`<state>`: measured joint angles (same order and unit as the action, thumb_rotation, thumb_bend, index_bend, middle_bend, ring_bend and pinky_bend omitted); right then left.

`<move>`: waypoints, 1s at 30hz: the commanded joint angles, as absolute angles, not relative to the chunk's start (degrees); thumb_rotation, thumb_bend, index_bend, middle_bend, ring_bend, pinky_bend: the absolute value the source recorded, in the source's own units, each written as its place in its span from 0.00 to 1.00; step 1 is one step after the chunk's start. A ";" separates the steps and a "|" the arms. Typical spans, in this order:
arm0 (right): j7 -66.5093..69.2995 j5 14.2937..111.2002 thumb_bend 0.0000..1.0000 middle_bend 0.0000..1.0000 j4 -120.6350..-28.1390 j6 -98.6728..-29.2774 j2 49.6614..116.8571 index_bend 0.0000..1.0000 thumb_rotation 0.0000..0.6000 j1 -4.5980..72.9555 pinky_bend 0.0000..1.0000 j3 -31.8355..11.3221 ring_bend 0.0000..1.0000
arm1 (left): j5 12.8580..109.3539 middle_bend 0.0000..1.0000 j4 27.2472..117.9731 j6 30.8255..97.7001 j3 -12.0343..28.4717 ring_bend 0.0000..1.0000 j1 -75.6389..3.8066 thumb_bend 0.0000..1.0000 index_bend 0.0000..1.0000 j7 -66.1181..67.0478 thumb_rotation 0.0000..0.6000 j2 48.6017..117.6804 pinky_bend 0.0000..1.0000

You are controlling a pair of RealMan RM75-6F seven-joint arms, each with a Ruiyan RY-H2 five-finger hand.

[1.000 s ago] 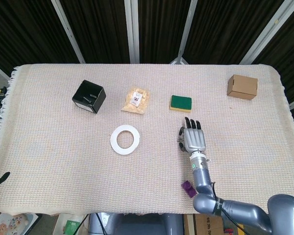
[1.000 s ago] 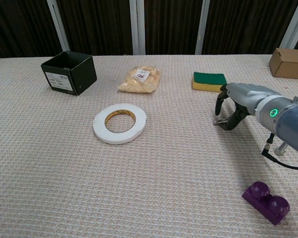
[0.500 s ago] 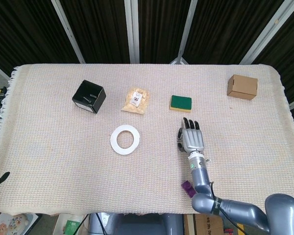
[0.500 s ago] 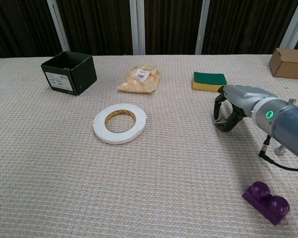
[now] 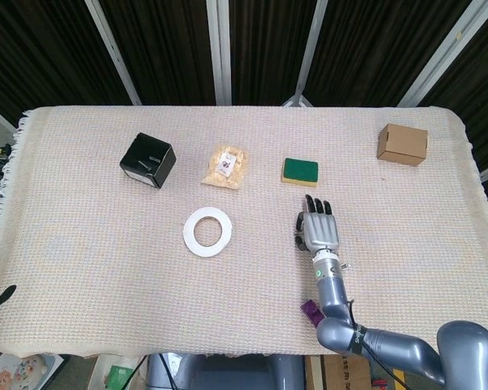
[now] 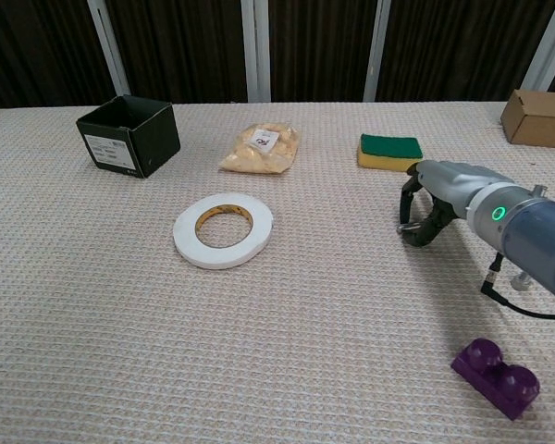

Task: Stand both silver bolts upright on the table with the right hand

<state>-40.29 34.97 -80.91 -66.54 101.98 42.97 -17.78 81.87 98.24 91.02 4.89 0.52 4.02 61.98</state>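
Observation:
My right hand (image 6: 437, 196) hovers palm down just in front of the green sponge, its fingers curled around a silver bolt (image 6: 404, 225) whose end shows under the fingertips, low over the cloth. From above, that bolt's end shows at the right hand's left side. The second silver bolt (image 6: 522, 276) stands upright beside my right wrist, seen from above as a small silver bolt (image 5: 342, 266). A dark tip (image 5: 0, 296) at the table's front left edge may be my left hand; how it is held does not show.
A green sponge (image 6: 388, 149) lies just beyond the right hand. A white tape roll (image 6: 223, 229), a snack bag (image 6: 260, 148) and a black box (image 6: 129, 135) lie to the left. A purple block (image 6: 496, 377) sits near the front; a cardboard box (image 6: 539, 117) is far right.
The right hand has shifted slightly left with the bolt in its fingers. Nothing else on the table has moved.

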 commanded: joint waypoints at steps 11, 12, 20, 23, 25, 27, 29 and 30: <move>-39.96 35.05 0.35 0.02 -79.80 -66.36 102.77 0.58 1.00 43.36 0.00 -17.90 0.01 | 81.66 0.06 98.26 90.88 4.97 0.00 0.45 0.12 0.09 4.04 1.00 61.95 0.15; -39.92 35.05 0.35 0.02 -79.74 -66.33 102.81 0.59 1.00 43.38 0.00 -17.92 0.01 | 81.63 0.06 98.26 90.89 4.98 0.00 0.46 0.12 0.09 4.03 1.00 61.95 0.15; -38.84 35.80 0.35 0.02 -80.85 -66.43 102.21 0.60 1.00 43.13 0.00 -18.25 0.01 | 81.59 0.06 98.25 90.80 4.99 0.00 0.40 0.12 0.09 4.07 1.00 61.95 0.15; -38.33 36.04 0.35 0.02 -81.56 -66.40 101.80 0.60 1.00 43.04 0.00 -18.49 0.01 | 81.62 0.06 98.26 90.79 4.96 0.00 0.39 0.12 0.09 4.11 1.00 61.96 0.15; -38.08 36.24 0.35 0.02 -82.11 -66.36 101.49 0.60 1.00 42.96 0.00 -18.53 0.01 | 81.63 0.06 98.27 90.83 4.95 0.00 0.41 0.12 0.09 4.08 1.00 61.95 0.15; -38.04 36.41 0.35 0.02 -82.53 -66.38 101.23 0.60 1.00 42.96 0.00 -18.51 0.01 | 81.65 0.06 98.28 90.86 4.93 0.00 0.44 0.12 0.09 4.04 1.00 61.93 0.15; -37.96 36.47 0.35 0.02 -82.93 -66.44 101.03 0.60 1.00 42.97 0.00 -18.59 0.01 | 81.72 0.06 98.28 90.86 4.90 0.00 0.44 0.12 0.09 4.01 1.00 61.91 0.15; -37.95 36.49 0.35 0.02 -83.07 -66.48 100.95 0.60 1.00 42.97 0.00 -18.60 0.01 | 81.75 0.06 98.29 90.85 4.88 0.00 0.44 0.12 0.09 3.99 1.00 61.90 0.15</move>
<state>-37.98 36.46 -83.00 -66.45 101.01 42.97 -18.58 81.75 98.28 90.85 4.88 0.44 3.99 61.90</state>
